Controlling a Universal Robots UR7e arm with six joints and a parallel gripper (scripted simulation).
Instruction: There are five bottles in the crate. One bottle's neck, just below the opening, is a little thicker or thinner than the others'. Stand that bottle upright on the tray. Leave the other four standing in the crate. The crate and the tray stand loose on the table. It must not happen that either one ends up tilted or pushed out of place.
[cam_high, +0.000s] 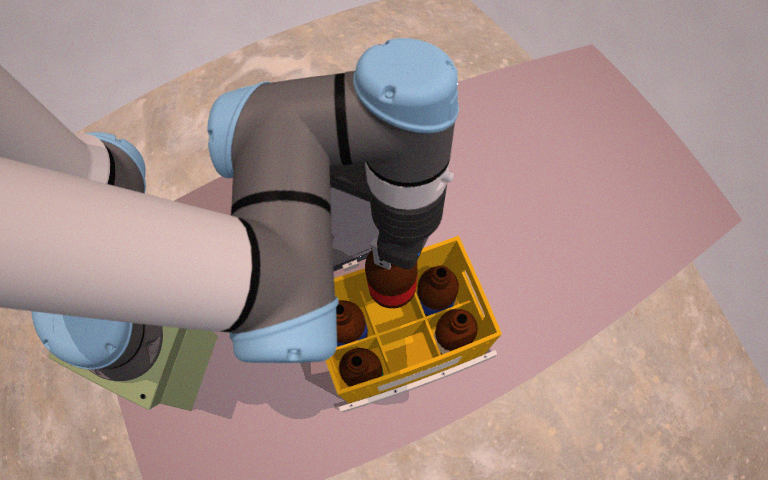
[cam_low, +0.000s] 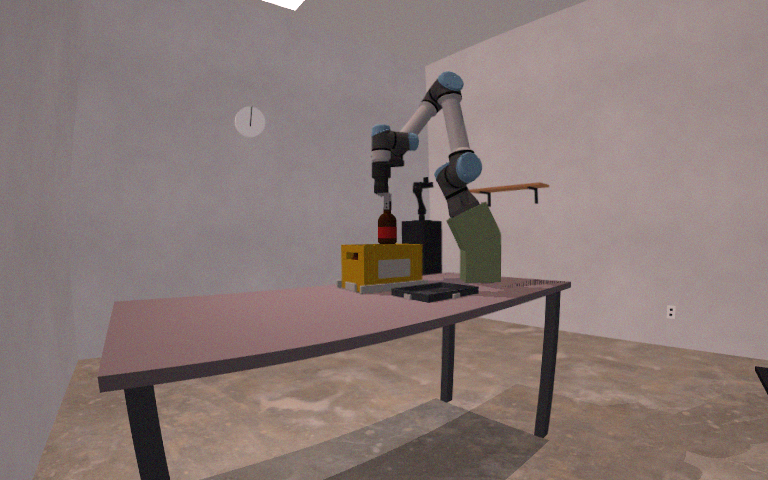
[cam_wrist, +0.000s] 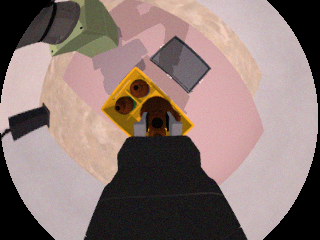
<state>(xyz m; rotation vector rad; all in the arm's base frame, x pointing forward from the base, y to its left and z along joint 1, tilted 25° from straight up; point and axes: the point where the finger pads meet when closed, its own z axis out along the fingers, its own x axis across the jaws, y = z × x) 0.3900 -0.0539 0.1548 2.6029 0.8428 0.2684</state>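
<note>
My gripper (cam_high: 390, 261) is shut on the neck of a brown bottle with a red label (cam_high: 390, 285) and holds it upright above the yellow crate (cam_high: 413, 322). In the side view the bottle (cam_low: 386, 226) hangs with its base about level with the crate's rim (cam_low: 381, 263). Several other brown bottles stand in the crate, among them two at the right (cam_high: 437, 286) (cam_high: 456, 328) and one at the front left (cam_high: 359, 365). One more (cam_high: 348, 321) is partly hidden by my arm. The dark tray (cam_low: 434, 290) lies beside the crate; it also shows in the wrist view (cam_wrist: 180, 64).
The green robot base (cam_low: 478, 243) stands behind the tray. A black box (cam_low: 422, 243) stands behind the crate. The crate rests on a pale plate (cam_high: 419, 382). The table edge runs close in front of the tray.
</note>
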